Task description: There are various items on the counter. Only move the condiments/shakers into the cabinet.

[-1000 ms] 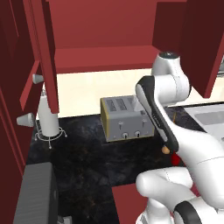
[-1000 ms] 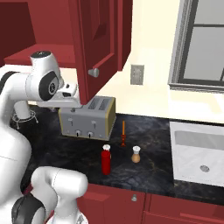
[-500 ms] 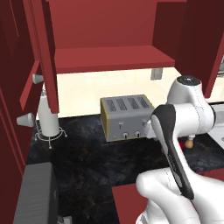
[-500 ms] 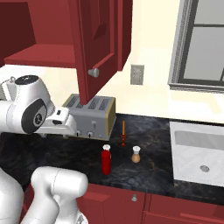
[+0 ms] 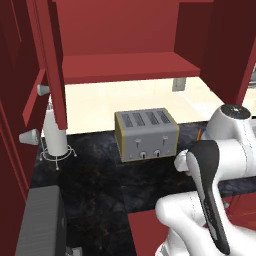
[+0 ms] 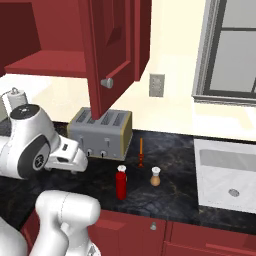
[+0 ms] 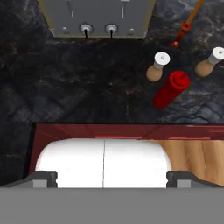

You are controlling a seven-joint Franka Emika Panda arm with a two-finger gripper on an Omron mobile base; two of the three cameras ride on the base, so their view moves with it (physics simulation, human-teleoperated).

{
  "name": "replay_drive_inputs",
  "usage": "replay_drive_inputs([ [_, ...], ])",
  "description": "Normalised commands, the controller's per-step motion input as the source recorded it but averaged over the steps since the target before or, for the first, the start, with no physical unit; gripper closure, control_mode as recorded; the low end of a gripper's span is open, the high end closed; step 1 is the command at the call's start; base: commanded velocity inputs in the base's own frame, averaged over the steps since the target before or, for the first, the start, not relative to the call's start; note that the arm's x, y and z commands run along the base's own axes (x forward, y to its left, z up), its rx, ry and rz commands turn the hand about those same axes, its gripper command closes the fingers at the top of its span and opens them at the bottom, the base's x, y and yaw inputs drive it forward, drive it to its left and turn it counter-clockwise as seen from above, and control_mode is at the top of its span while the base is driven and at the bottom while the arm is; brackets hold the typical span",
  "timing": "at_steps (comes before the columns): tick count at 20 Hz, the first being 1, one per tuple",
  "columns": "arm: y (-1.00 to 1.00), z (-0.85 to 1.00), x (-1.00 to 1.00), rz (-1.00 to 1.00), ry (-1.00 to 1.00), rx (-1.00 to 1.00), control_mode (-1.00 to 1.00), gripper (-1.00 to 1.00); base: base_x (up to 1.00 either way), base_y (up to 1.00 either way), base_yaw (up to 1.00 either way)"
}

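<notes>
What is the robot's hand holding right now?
Nothing. The gripper is open with nothing between its fingertips, and the red bottle and both shakers stand untouched on the counter.

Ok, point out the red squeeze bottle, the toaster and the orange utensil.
red squeeze bottle (image 6: pixel 121 183), right base view, on its body.
toaster (image 6: pixel 101 133), right base view, on its front face.
orange utensil (image 6: pixel 141 150), right base view, on its thin shaft.

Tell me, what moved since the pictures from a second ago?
Just the robot's arm. It swung down from up near the cabinet shelf and now hangs low over the counter front. Its gripper is open and empty. The red bottle, shaker, orange-red utensil and toaster stayed put.
</notes>
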Motion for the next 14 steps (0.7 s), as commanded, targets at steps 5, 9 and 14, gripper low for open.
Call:
replay_drive_inputs([
  [5, -0.82, -0.39, -0.96, -0.05, -0.22, 0.19, -1.0, -1.0, 0.0, 0.0, 0.0],
  [9, -0.97, -0.21, -0.53, 0.02, -0.3, 0.19, -1.0, -1.0, 0.0, 0.0, 0.0],
  [14, -0.86, -0.11, -0.31, 0.13, -0.3, 0.12, -1.0, -1.0, 0.0, 0.0, 0.0],
])
